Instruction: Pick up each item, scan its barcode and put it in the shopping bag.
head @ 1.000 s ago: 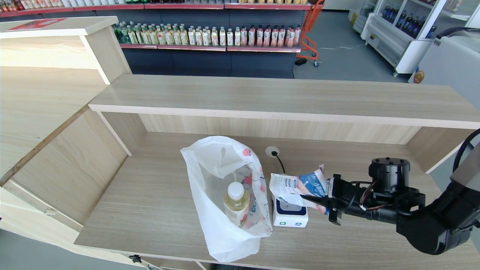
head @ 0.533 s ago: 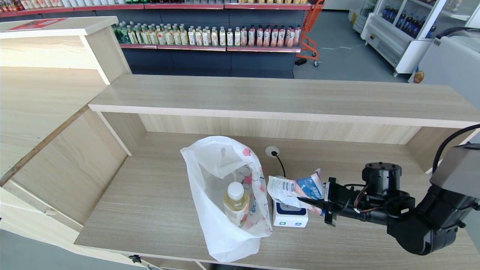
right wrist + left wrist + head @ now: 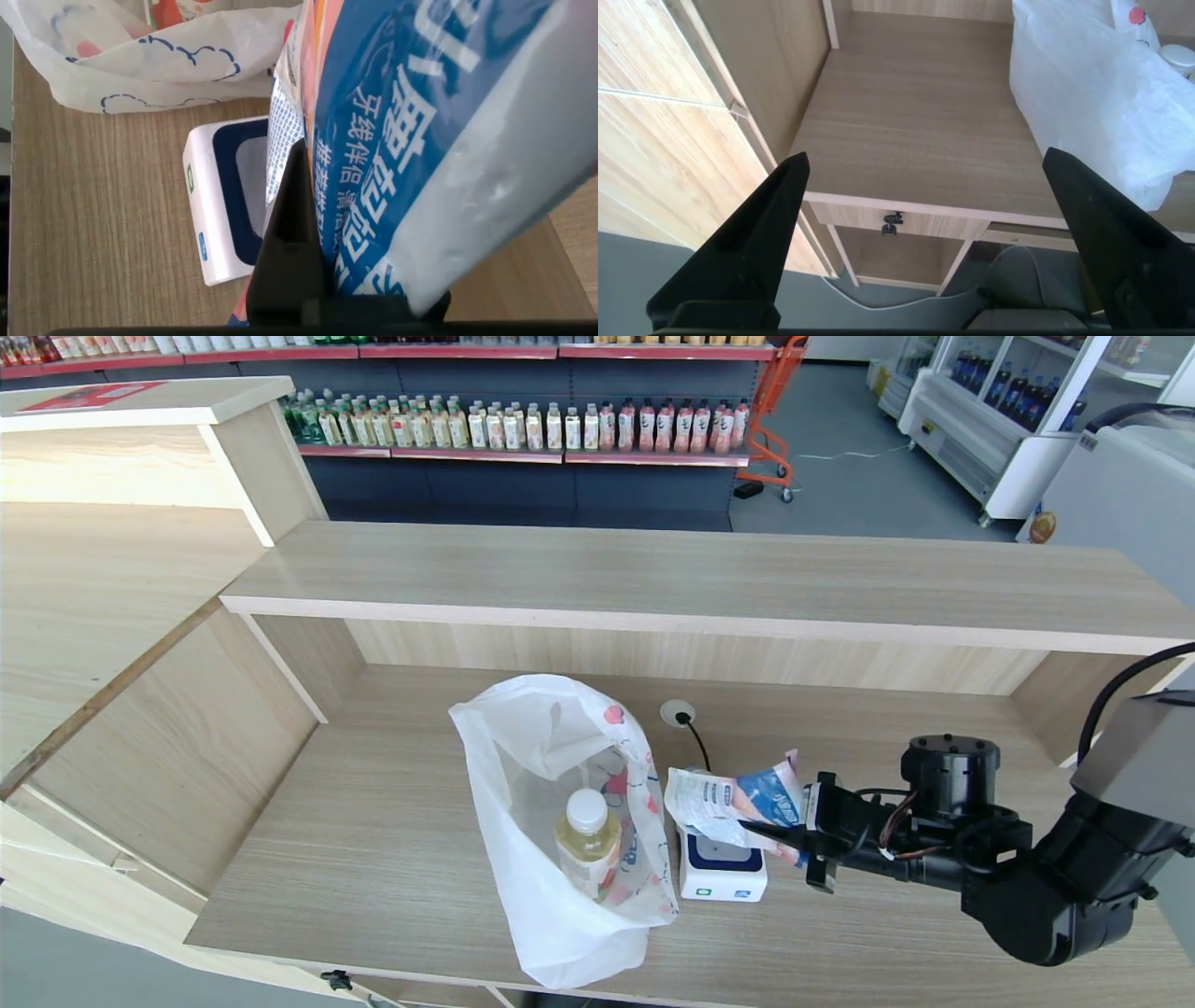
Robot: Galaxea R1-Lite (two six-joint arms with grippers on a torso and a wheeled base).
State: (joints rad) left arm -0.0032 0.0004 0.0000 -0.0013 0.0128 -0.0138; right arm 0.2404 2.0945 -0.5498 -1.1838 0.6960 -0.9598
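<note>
Over the scanner: blue-and-white packet (image 3: 738, 798) held just above the white scanner (image 3: 721, 875), partly covering its dark window, close beside the shopping bag (image 3: 551, 775).
Right gripper (image 3: 782, 829): clamped on 1 end of the packet, reaching in from the right side of the counter (image 3: 373, 821).
Left gripper (image 3: 924, 159): spread wide, holding nothing, poised high off the counter's near edge, with the bag to 1 side.
Shopping bag: standing open on the counter, 1 bottle (image 3: 588, 840) upright inside.
Step in hand: most likely the scan, with bagging not yet done.
Risk at the scanner: soft, crinkled wrapper pinched at 1 end only, liable to sag or twist and turn the barcode away from the window, spoiling the read.
Risk at the bag: floppy rim leaning toward the scanner, apt to snag the packet and fold shut or tip, with nothing holding the mouth open.
</note>
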